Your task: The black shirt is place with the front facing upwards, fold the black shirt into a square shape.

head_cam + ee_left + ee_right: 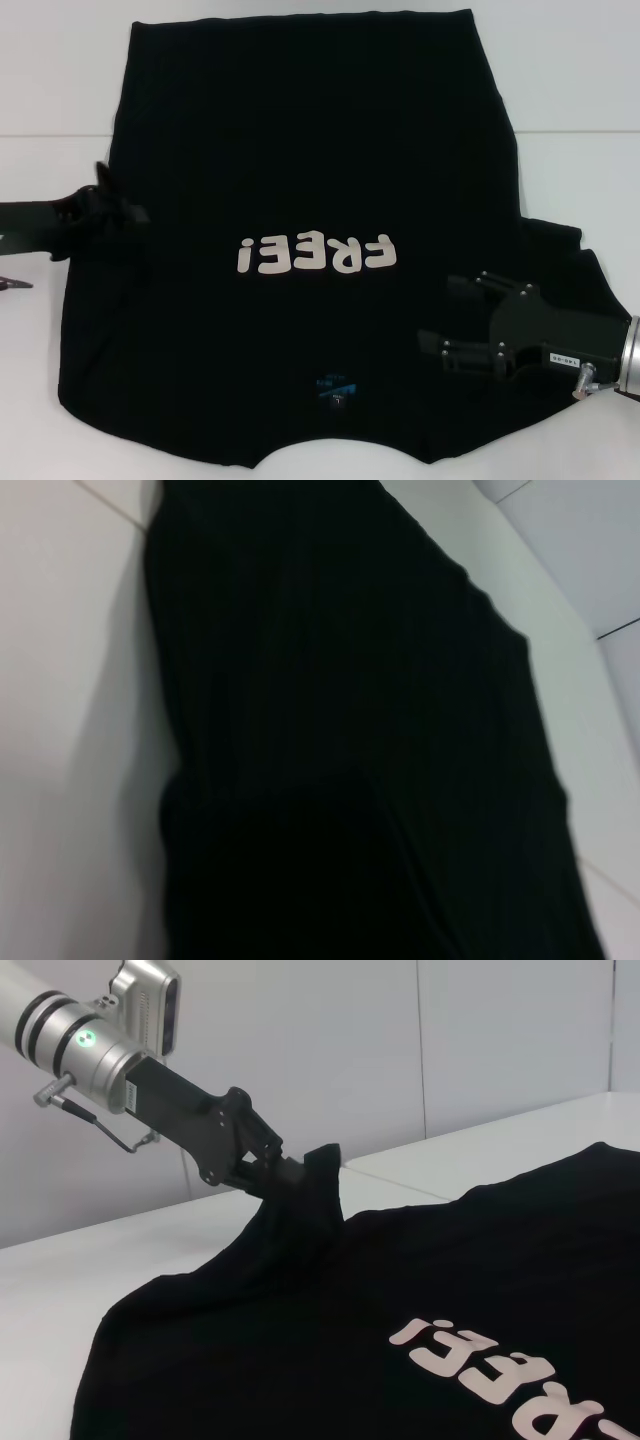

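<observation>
The black shirt (300,150) lies spread on the white table, front up, its off-white "FREE!" lettering (318,256) upside down to me and a small blue neck label (335,388) near the front edge. At the shirt's left edge, my left gripper (122,207) is shut on a pinch of cloth. In the right wrist view this pinch is raised into a small peak off the table at the left gripper (300,1172). My right gripper (450,315) hovers open over the shirt's right side, near the sleeve. Black cloth (350,730) covers the middle of the left wrist view.
The white table (580,100) shows bare around the shirt on the left, right and far side, with a seam line across it. The shirt's collar edge has bare table in front of it. A small dark part (12,283) pokes in at the far left.
</observation>
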`<state>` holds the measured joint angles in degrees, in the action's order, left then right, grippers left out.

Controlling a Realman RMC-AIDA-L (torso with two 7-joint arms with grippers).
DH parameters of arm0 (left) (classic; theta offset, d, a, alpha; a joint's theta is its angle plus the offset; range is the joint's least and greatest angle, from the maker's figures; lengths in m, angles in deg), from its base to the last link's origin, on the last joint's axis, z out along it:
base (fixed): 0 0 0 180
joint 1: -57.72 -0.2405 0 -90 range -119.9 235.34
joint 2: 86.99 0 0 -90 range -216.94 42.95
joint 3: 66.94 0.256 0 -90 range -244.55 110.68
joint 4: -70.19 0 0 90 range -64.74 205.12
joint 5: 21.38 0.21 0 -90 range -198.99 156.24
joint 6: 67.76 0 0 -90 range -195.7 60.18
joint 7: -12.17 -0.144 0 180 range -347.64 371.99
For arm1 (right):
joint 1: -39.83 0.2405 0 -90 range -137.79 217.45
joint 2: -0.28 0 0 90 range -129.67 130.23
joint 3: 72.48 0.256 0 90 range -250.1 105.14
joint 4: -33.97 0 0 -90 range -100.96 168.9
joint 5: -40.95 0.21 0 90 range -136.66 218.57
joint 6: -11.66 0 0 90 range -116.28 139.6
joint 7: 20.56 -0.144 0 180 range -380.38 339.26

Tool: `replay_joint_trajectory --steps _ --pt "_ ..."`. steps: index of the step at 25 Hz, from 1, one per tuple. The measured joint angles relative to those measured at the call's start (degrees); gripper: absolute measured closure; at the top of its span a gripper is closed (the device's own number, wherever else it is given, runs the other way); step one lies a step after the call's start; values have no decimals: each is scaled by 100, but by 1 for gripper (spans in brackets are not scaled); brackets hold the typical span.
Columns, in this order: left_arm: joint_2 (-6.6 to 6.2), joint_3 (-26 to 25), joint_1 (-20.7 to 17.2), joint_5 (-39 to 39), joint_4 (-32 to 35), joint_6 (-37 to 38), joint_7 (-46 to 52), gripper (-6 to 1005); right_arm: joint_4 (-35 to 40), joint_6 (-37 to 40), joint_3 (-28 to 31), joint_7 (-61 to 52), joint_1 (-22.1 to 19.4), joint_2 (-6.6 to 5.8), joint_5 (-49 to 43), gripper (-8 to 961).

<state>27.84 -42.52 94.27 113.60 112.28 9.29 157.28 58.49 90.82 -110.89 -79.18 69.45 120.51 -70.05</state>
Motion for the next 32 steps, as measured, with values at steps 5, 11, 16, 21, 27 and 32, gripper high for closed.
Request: replay_joint_trajectory --steps 5,11,16,21,27,32 --pt "-27 -6 -43 -744 -446 85 -11 841 -13 0 0 32 0 0 0 31" --pt "17 -8 -111 -1065 -782 24 -149 622 -65 1 13 91 -1 0 0 31" --pt "39 -11 -227 -1199 -814 -42 -194 477 -74 3 9 148 -1 0 0 32" --pt "63 -16 -286 -1350 -816 -112 -244 401 -82 3 2 150 -1 0 0 32" --pt "113 119 -209 -1414 -830 -123 -623 392 -95 3 28 150 -1 0 0 32" --pt "107 72 -212 -1487 -781 -158 -895 385 -96 -2 36 149 -1 -1 0 32"
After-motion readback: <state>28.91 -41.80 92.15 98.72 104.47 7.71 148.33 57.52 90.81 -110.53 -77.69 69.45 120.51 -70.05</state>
